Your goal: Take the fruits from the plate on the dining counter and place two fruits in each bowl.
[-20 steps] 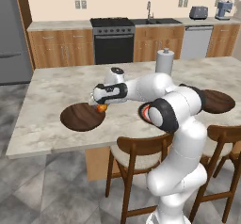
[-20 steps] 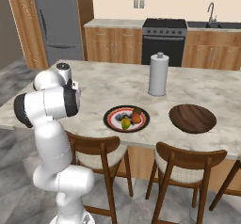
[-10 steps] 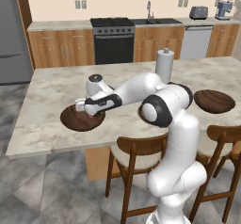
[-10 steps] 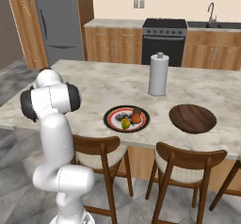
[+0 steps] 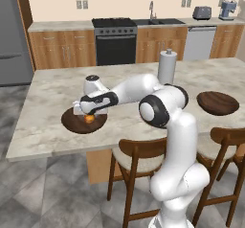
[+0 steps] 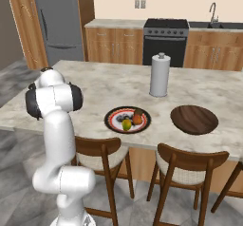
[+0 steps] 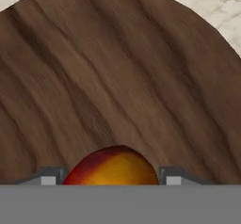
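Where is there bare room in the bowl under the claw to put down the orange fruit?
The claw holds the small orange-red fruit over the left dark brown wooden bowl. In the hand view the bowl's wooden floor is bare ahead of the fruit up to its rim. Crowded: the red-rimmed white plate, with three fruits.

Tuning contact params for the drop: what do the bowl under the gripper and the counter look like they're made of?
Bowl: looks like dark brown wood, matte, with wavy grain lines running across it. Dining counter: looks like polished beige marble or a stone-look slab, with grey veining. The gripper holds the orange fruit over that bowl.
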Controlling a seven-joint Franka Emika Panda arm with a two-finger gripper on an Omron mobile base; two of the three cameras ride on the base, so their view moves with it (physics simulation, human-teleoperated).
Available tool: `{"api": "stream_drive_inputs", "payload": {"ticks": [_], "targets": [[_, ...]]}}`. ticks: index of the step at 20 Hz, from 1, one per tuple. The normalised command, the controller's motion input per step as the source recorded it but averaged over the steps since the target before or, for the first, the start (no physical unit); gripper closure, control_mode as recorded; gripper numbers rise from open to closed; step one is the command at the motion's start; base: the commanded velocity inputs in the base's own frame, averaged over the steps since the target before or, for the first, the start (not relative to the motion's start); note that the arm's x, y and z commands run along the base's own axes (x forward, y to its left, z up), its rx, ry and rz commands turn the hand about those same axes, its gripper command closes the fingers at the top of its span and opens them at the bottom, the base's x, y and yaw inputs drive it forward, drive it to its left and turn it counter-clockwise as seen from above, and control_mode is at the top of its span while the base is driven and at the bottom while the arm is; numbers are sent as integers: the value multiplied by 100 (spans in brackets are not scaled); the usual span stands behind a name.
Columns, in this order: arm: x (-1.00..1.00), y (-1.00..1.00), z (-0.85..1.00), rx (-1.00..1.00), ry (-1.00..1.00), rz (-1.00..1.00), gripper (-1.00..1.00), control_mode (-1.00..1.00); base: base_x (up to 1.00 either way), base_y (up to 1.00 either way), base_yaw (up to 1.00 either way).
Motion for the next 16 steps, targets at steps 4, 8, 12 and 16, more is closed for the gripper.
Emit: {"api": "stream_drive_inputs", "payload": {"ticks": [4, 8, 12, 16], "targets": [[8, 2, -19, 0, 7, -3, 100, -100, 0, 0, 0], [9, 6, -16, 0, 4, -3, -100, -100, 0, 0, 0], [4, 1, -1, 0, 2, -2, -100, -100, 0, 0, 0], [1, 6, 10, 0, 0, -2, -100, -100, 0, 0, 0]]}}
